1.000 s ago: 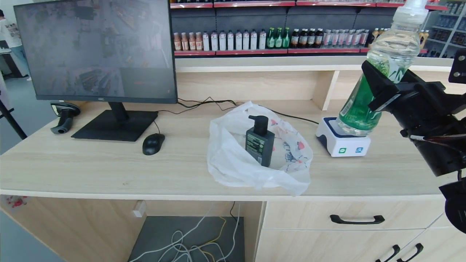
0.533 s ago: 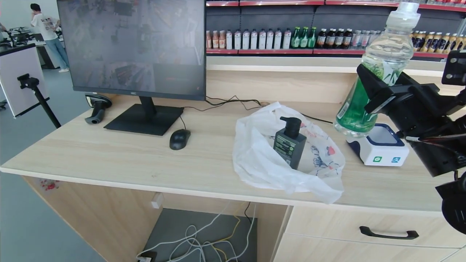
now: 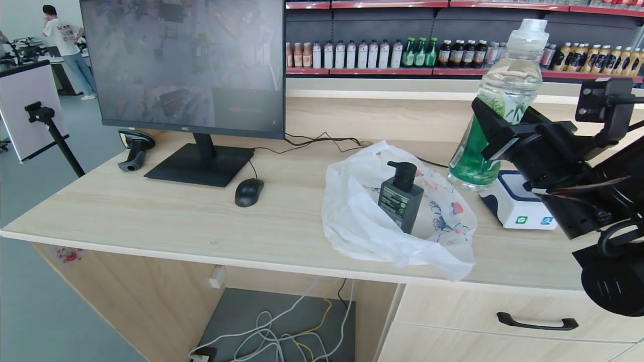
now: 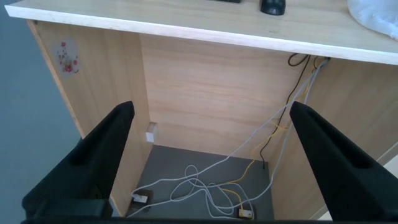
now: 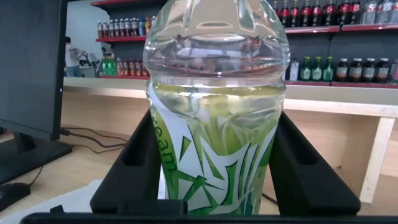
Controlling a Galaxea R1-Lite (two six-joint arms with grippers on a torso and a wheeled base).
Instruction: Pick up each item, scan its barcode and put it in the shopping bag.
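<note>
**Green bottle held just right of the shopping bag**

We see the right gripper [image 3: 495, 131] clamped around the label of the green drink bottle [image 3: 504, 93]. It holds the bottle slightly tilted and raised off the counter [image 3: 176, 216]. The bottle is just to the right of the shopping bag [image 3: 352, 221], over the bag-side edge of the white scanner box [image 3: 520, 210]. The bag lies open on the counter with a dark pump bottle [image 3: 401, 201] standing inside it. Our left gripper [image 4: 211, 155] is held level in front of the counter, left of the bag. Its fingers are spread wide with nothing between them, and cables [image 4: 205, 190] lie on the floor beyond.
</note>
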